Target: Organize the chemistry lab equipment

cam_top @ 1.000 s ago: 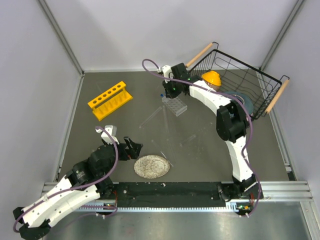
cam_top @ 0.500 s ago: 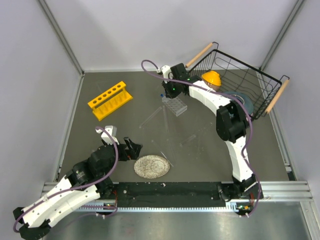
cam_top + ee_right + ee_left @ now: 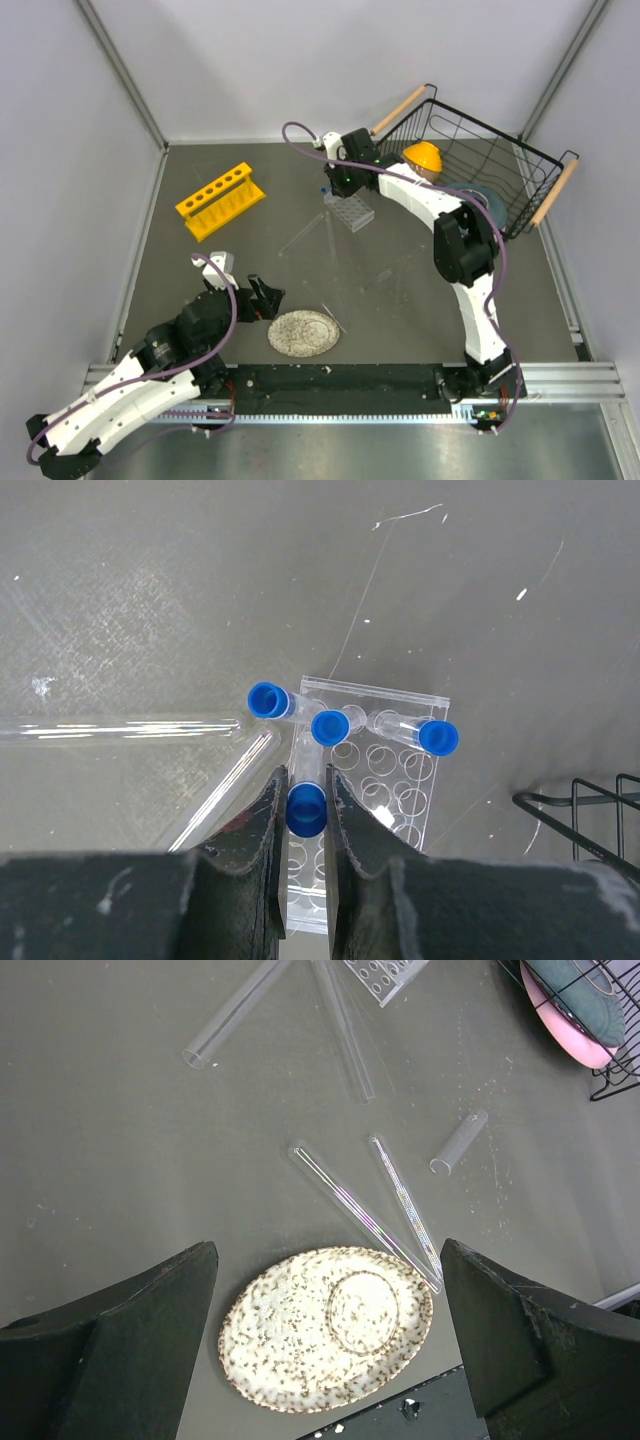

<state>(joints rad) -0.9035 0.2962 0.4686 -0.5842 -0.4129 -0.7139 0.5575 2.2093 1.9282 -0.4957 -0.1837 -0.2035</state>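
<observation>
**Item: lab equipment sorting, part done**

**Right fingers** [image 3: 240, 880]: pressed in on a vial [image 3: 306, 810], whose blue cap shows between the tips. The vial is held over the far half of the clear rack [image 3: 385, 790]. Whether its base has entered a hole cannot be told.

**Left fingers** [image 3: 130, 1350]: spread wide, holding nothing, poised above the surface [image 3: 120, 1160].

**Placed so far**
- Three other vials [image 3: 329, 727], blue-capped, stand along the far edge of the clear rack, just ahead of the right fingers. All are tilted, and how well they are seated is unclear.

**Left to sort**
- Two thin test tubes [image 3: 350, 1200] lie flat just ahead of the left fingers.
- Two thicker tubes lie further ahead, near the clear rack. In the right wrist view they run off to the left of those fingers.
- One short open tube [image 3: 458, 1142] lies ahead and to the right of the left fingers, apart from the others.
- The yellow rack [image 3: 220, 200] stands well ahead of the left fingers, and its holes look empty from above.

**Not part of the job**
- A speckled disc [image 3: 325, 1325] lies directly below the gap between the left fingers.
- A wire basket [image 3: 480, 170] stands to the right of the right fingers.

**Progress, as judged:** the vial stage is close to finished. The long tubes appear untouched, so roughly half the work remains.
</observation>
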